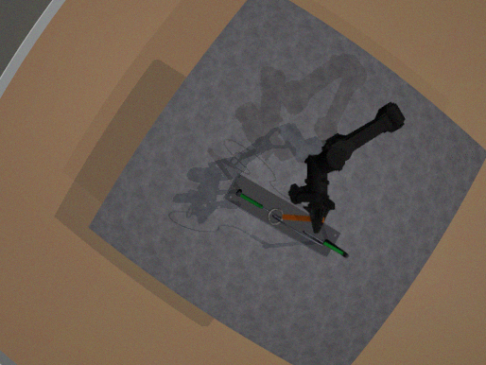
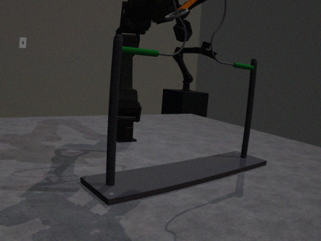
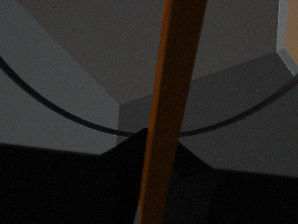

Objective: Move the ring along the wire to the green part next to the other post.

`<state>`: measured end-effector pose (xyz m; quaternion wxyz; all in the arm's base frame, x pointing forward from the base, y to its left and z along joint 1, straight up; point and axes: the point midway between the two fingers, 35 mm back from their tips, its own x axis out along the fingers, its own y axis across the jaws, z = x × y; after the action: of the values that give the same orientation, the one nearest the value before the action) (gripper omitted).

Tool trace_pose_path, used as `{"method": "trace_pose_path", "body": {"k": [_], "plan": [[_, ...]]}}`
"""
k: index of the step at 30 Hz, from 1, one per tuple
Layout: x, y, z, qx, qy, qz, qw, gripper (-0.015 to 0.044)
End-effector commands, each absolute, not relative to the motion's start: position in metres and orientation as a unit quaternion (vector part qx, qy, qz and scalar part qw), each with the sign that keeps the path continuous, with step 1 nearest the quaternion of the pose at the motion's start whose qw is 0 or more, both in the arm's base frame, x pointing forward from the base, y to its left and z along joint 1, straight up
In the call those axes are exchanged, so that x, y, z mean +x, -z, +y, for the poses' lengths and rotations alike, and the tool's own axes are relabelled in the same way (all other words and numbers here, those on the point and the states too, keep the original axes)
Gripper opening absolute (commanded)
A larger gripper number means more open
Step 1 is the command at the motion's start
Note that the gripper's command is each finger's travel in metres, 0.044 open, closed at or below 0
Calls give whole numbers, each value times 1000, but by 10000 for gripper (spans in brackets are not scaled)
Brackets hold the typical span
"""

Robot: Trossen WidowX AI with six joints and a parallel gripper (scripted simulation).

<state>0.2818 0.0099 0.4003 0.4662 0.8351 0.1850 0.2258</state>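
Observation:
The grey ring is around the thin grey wire, on a raised stretch nearer the near post in the exterior view; contact is too small to tell. Its orange handle points away from that post. My gripper is shut on the handle, near its far end. The fingertips are hidden or out of view in the exterior view. One green part is at the near post, the other at the far post.
The near post and the far post stand on a dark base plate. The wire rises high between them, beyond the top of the exterior view. Another arm stands on a black box in the background.

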Motion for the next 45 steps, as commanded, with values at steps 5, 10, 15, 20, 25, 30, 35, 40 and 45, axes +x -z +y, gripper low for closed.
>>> {"method": "trace_pose_path", "body": {"k": [5,10,15,20,25,30,35,40,45], "plan": [[281,-401,11,810,-220,197,506,-150],[281,-399,12,793,-214,205,532,-150],[281,-397,13,775,-208,212,558,-150],[281,-395,14,756,-202,219,583,-150],[281,-393,15,736,-195,225,608,-150],[281,-391,15,716,-189,230,631,-150],[281,-388,15,695,-182,235,655,-150],[281,-386,16,674,-175,239,677,-150],[281,-384,16,652,-169,243,699,-150]]}}
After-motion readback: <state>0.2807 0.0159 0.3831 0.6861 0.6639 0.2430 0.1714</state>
